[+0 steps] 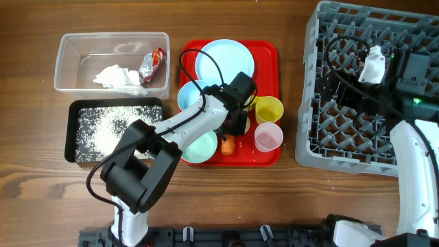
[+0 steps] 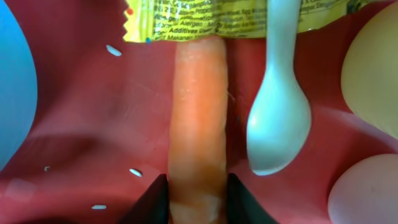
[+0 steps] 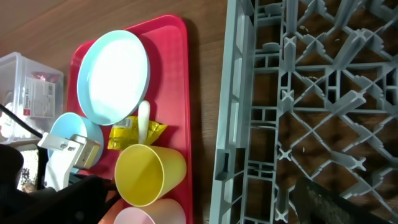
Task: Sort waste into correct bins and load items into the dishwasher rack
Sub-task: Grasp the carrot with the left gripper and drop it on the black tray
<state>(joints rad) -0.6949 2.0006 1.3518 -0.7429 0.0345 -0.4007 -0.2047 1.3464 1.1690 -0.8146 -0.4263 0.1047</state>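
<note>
carrot piece (image 2: 198,118) pinched end-on by left gripper (image 2: 198,200) for lift off red tray (image 2: 81,112); right gripper (image 1: 353,72) spread, idle over dishwasher rack (image 1: 310,147)

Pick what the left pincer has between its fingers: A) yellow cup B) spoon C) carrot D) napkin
C: in the left wrist view the carrot sits gripped on both sides by the left pincer, while the spoon lies free beside it.
</note>
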